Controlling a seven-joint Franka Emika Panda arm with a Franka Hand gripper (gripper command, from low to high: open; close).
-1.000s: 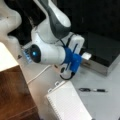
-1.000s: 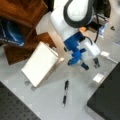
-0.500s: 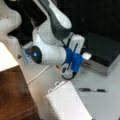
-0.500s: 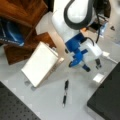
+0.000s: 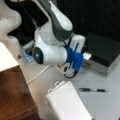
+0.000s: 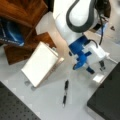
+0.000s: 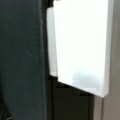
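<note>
in both front views the scene reads, left to right, from wood to pad to arm to dark slab. in a front view the brown wooden surface [image 5: 15, 97] fills the lower left corner, with the grey desk [image 5: 105, 105] beside it. just right of the wood lies a white notepad [image 5: 67, 105], tilted, its bound edge toward the wood. the white cable [image 5: 40, 75] runs across the desk from under the arm toward the wood. above the notepad hangs the arm's wrist with its blue mount, and the gripper [image 5: 65, 70] sits below that mount, well above the desk and near the black box; its jaws are apart. right of the notepad a black pen [image 5: 93, 90] lies flat on the desk, apart from the pad and from the gripper. behind it stands a black box [image 5: 105, 53] with a pale lower edge.

in a front view the notepad [image 6: 41, 63] leans on the wood at left, the pen [image 6: 65, 92] lies below the gripper [image 6: 83, 67], and the black box [image 6: 106, 100] fills the lower right.

the wrist view shows only a blurred white slab [image 7: 82, 47] against a dark surface; the gripper is not seen there.
</note>
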